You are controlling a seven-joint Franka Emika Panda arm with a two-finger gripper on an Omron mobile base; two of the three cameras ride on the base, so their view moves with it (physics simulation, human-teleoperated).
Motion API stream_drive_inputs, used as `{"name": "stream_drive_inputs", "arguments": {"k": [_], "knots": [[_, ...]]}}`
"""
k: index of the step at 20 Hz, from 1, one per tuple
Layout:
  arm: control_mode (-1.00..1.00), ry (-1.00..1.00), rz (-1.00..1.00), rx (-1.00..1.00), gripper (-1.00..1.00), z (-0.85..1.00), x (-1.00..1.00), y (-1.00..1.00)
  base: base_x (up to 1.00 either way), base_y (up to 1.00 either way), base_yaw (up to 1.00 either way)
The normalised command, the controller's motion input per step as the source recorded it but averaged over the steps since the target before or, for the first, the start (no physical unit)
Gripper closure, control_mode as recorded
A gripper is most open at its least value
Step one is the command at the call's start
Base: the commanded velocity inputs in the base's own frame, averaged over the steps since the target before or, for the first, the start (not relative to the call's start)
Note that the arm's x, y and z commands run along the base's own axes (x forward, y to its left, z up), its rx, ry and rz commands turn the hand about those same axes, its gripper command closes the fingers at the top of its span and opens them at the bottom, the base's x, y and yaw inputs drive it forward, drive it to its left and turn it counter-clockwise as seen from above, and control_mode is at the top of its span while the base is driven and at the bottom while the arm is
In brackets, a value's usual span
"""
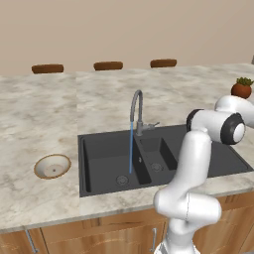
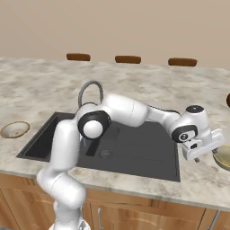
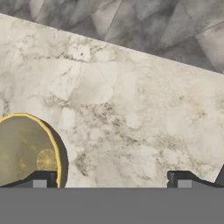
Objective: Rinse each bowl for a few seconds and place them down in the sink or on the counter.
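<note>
Two bowls sat on the counter [image 1: 39,109], the olive one [image 3: 22,151] just beside the wide-open, empty gripper [image 3: 111,179], the brown-rimmed one [image 1: 52,166] left of the sink [image 1: 99,163].

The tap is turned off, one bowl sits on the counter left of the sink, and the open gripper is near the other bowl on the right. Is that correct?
Not quite: the tap is running. The left base view shows a blue stream falling into the sink. The rest holds: the shallow bowl sits on the counter, the open gripper near the olive bowl.
</note>
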Motion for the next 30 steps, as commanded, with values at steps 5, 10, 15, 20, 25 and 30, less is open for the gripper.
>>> {"name": "stream_drive_inputs", "arguments": {"k": [5,10,15,20,25,30], "knots": [[-1.0,0.03,0.03,0.03,-1.0,-0.05,0.18,-0.22,0.0,0.0,0.0],[-1.0,0.01,0.05,0.04,-1.0,-0.03,0.18,-0.17,0.0,0.0,0.0],[-1.0,0.0,0.06,0.05,-1.0,-0.07,0.11,-0.14,0.0,0.0,0.0],[-1.0,0.0,0.04,0.04,-1.0,-0.18,0.0,-0.06,0.0,0.0,0.0],[-1.0,0.0,0.03,0.03,-1.0,-0.15,0.0,-0.07,0.0,0.0,0.0],[-1.0,0.0,0.03,0.02,-1.0,-0.14,0.02,-0.04,0.0,0.0,0.0]]}}
